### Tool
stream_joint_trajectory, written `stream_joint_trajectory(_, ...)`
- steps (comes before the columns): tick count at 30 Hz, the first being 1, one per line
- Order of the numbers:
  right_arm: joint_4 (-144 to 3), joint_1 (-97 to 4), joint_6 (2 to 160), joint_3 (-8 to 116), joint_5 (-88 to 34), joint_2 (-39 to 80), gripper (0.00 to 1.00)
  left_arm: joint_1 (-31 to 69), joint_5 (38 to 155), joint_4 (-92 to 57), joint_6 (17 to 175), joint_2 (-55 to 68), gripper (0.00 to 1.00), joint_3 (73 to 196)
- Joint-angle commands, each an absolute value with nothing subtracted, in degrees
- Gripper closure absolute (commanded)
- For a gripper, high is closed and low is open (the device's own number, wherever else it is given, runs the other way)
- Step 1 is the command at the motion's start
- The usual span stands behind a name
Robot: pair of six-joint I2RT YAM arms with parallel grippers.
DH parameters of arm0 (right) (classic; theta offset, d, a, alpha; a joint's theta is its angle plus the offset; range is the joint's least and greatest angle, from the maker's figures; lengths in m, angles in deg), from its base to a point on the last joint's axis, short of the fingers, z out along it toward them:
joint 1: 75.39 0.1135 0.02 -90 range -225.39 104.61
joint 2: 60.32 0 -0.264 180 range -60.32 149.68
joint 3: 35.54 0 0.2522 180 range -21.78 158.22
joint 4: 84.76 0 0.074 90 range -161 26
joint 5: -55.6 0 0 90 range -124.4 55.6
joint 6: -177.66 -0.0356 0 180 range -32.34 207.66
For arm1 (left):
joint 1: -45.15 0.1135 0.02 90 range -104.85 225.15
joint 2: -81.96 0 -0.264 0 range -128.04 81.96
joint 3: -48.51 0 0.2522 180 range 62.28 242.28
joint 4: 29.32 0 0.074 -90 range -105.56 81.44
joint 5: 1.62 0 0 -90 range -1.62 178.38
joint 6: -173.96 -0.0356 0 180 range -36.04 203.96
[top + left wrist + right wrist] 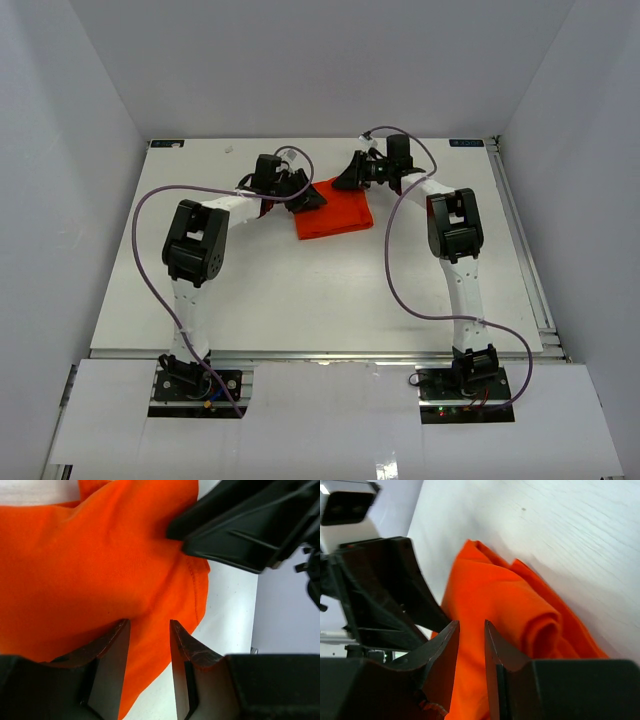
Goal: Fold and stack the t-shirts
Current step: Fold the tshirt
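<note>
Plain bright orange-red t-shirt (335, 218), white table (320, 300), purple cables (386, 262), pale grey walls (320, 60)

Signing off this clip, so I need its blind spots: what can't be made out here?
- Top view: the t-shirt, one corner under the left pincer; fold layers too small.
- Left wrist view: the t-shirt's extent, cut off by top and left edges.
- Right wrist view: whether the right pincer pinches cloth; its fingers hide the contact.

Bright even light, soft shadows, near fingers (112, 652) slightly blurred
</note>
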State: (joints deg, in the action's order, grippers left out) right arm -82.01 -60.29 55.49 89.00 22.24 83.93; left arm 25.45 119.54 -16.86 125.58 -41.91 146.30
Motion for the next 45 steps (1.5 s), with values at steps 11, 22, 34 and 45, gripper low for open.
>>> stream_joint_trajectory(11, -83.2, -61.5, 54.7, 85.1, 18.5, 84.7, 0.66, 25.7, 121.8, -20.0, 125.4, -40.1, 0.52, 143.1)
stream_joint_trajectory(22, -82.8, -61.9, 61.0, 82.4, 27.7, 74.0, 0.66, 26.4, 120.4, -19.7, 125.5, -32.5, 0.46, 147.6)
stream_joint_trajectory(34, -71.6, -60.3, 69.2, 77.7, 25.2, 73.3, 0.68, 30.1, 120.5, -19.1, 127.2, -40.0, 0.45, 153.6)
stream_joint_trajectory(45, -66.4, -60.4, 73.4, 76.1, 23.3, 74.9, 0.69, 30.6, 123.5, -20.1, 129.3, -50.2, 0.45, 160.0)
